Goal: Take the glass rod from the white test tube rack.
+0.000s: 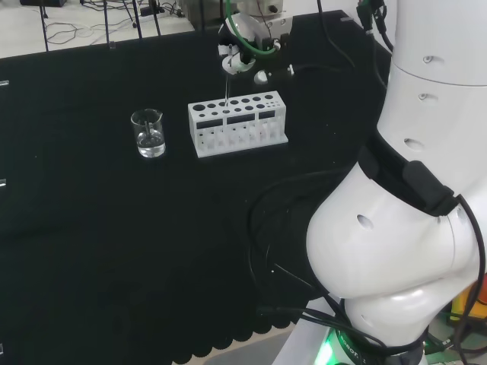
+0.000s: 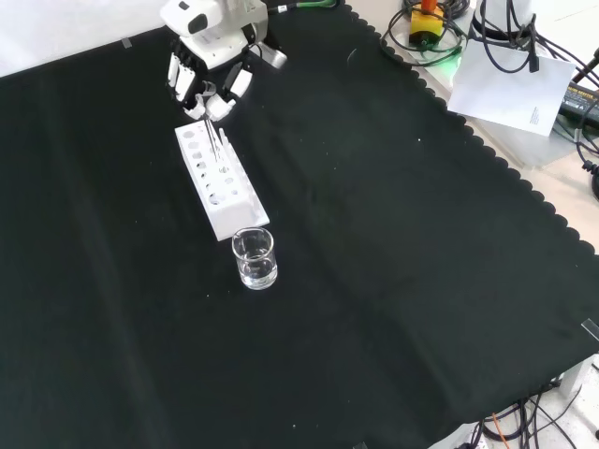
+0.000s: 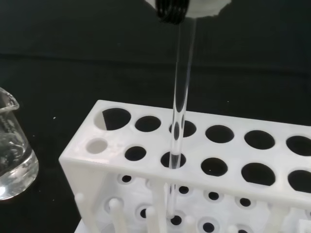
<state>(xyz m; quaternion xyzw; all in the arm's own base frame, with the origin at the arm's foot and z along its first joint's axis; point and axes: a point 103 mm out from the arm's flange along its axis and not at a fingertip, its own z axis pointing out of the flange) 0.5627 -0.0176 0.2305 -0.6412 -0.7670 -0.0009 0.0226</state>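
Nearest stood a beaker [image 2: 255, 259] beside the rack [image 2: 219, 181], where the hand [image 2: 211, 79] pinched the rod [image 3: 181, 97], its foot in a hole, best lifted straight up.

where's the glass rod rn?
The glass rod stands upright in a hole of the white test tube rack, its top pinched by the hand; head view, right of the beaker.

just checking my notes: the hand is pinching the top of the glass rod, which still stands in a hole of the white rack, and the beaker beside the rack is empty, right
Not quite. The beaker holds clear liquid, as the wrist view shows. The rest stands: the hand pinches the top of the glass rod, whose lower end sits in a hole of the white rack.
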